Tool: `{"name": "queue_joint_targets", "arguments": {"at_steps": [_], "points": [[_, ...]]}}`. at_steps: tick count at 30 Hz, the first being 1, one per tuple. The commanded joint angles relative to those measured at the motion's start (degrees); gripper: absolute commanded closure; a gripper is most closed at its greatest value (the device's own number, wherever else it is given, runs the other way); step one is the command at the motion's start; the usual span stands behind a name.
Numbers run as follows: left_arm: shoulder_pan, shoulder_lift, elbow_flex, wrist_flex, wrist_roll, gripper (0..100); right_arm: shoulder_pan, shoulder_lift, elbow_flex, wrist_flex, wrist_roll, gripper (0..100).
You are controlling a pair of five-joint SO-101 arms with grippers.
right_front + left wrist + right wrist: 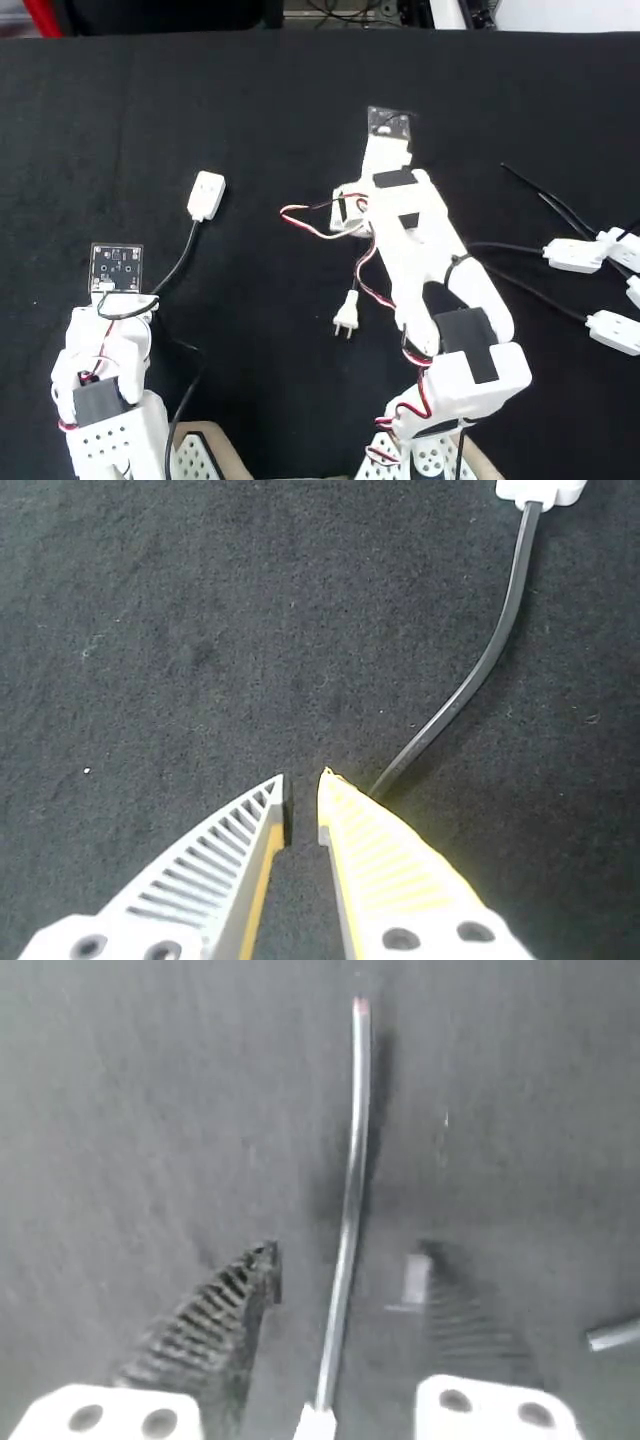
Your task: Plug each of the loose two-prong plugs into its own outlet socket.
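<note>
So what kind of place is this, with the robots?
Probably a robot lab or workshop bench: two white robot arms sit at a black cloth table, with a loose plug and white sockets to practise on.

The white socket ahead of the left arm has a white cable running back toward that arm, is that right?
Not quite. The cable is black, not white. The left wrist view shows it running from the white socket back past the left gripper. The rest of what you said holds.
</note>
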Motion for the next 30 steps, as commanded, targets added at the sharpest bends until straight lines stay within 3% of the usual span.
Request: {"name": "queue_joint_targets", "arguments": {"at_steps": [1,4,9,17,30], "points": [[0.0,-0.3,0.7,-0.9,-0.4,93,1.2,-4.7,-6.3,10.4,1.6,73.9],[0.0,-0.3,0.7,-0.9,-0.4,93,1.0,-7.8,-5.7,18.1,1.1,78.3],[0.0,-0.3,0.7,-0.9,-0.4,93,0.4,-9.0,1.5,17.8,0.1,92.9],[0.0,-0.3,0.7,-0.8,-0.4,93,-2.3,-9.0,10.8,17.8,0.3,90.7],[0.0,-0.3,0.8,-0.6,-2.7,93,-4.9,-9.0,11.1,17.8,-1.6,90.7]]}}
